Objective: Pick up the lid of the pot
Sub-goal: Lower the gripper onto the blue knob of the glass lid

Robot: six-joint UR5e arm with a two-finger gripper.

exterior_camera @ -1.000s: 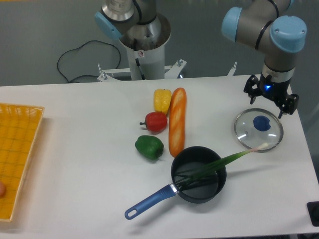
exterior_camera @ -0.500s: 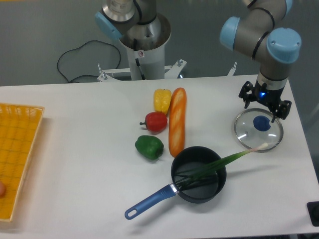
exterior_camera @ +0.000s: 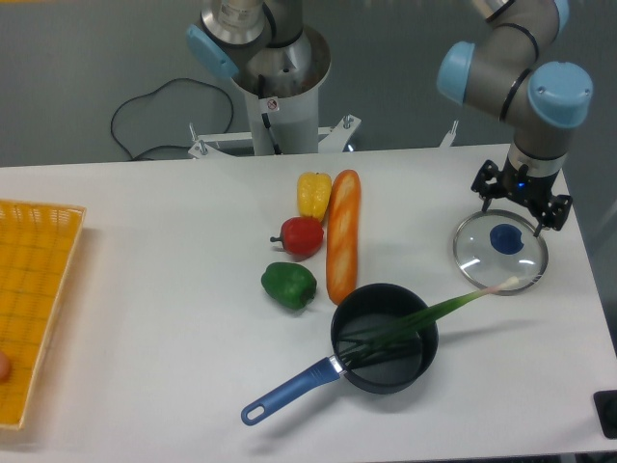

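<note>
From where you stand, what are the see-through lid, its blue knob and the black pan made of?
The lid looks like smooth glass or clear plastic, because you can see through it. Its knob seems to be plastic: solid, even blue. The pan may be dark-coated metal, going by its thin black wall, but plastic is possible.

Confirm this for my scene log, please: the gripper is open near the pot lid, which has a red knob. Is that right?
Not quite: the knob is blue, not red, as the fixed camera view shows. The gripper is open near the pot lid, as you say.
</note>
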